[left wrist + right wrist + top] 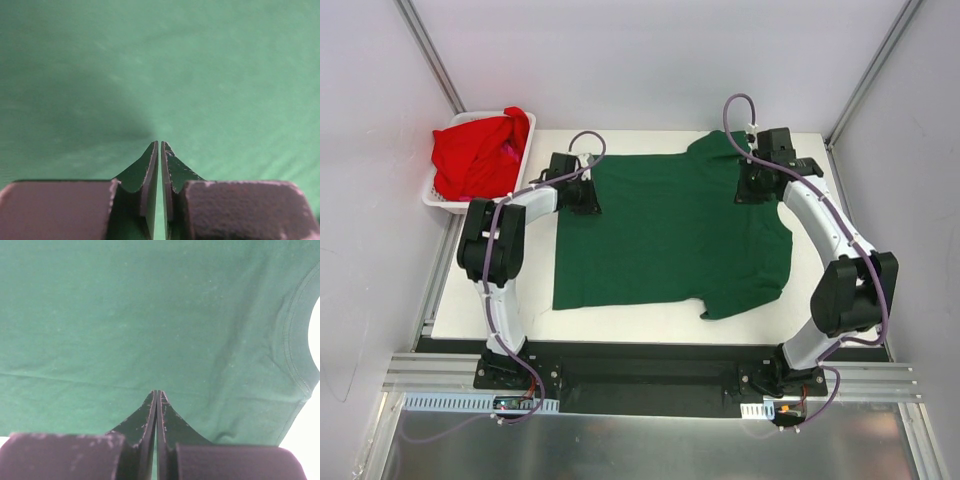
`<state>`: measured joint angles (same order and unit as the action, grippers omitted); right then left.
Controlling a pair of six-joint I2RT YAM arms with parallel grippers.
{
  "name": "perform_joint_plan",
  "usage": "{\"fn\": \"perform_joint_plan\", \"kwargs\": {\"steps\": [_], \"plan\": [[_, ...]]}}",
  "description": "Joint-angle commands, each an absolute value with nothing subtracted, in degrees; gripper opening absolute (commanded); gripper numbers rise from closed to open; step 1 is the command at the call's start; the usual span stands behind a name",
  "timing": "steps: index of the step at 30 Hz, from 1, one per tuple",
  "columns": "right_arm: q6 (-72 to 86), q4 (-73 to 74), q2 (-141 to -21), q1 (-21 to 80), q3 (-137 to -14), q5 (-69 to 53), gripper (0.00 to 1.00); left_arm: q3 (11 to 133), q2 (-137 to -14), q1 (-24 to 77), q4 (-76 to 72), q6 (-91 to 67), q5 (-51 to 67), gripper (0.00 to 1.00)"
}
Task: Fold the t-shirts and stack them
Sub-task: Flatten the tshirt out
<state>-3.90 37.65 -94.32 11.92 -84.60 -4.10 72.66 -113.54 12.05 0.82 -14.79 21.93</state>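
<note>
The dark green t-shirt (670,235) lies spread flat on the white table, collar to the right and hem to the left. My left gripper (582,192) is at its far left corner. In the left wrist view its fingers (159,144) are closed to a thin slit just over the cloth (210,75). My right gripper (756,185) is at the far shoulder by the sleeve. Its fingers (157,392) are pressed together over the cloth (150,315), where a crease runs across. No cloth shows bunched in either pair. Red t-shirts (478,152) are heaped in the basket.
The white slotted basket (442,201) stands off the table's far left corner. The white table (620,322) shows as a bare strip in front of the shirt. Metal frame posts rise at the far left and far right.
</note>
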Motion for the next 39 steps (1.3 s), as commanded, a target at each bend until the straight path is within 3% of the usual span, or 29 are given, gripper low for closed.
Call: {"fn": "perform_joint_plan", "kwargs": {"steps": [1,23,39], "plan": [[-3.1,36.8,-91.4,12.0,-82.8,-5.5,0.01,79.6,-114.7,13.1,9.2,-11.2,12.9,0.04],[-2.5,36.5,-90.5,12.0,-81.4,-6.9,0.01,102.3,-129.2,12.8,28.6,-9.3,5.2,0.03],[-2.5,35.3,-88.6,12.1,-78.7,-5.2,0.01,110.7,-132.3,10.7,32.2,-8.7,4.7,0.03]]}}
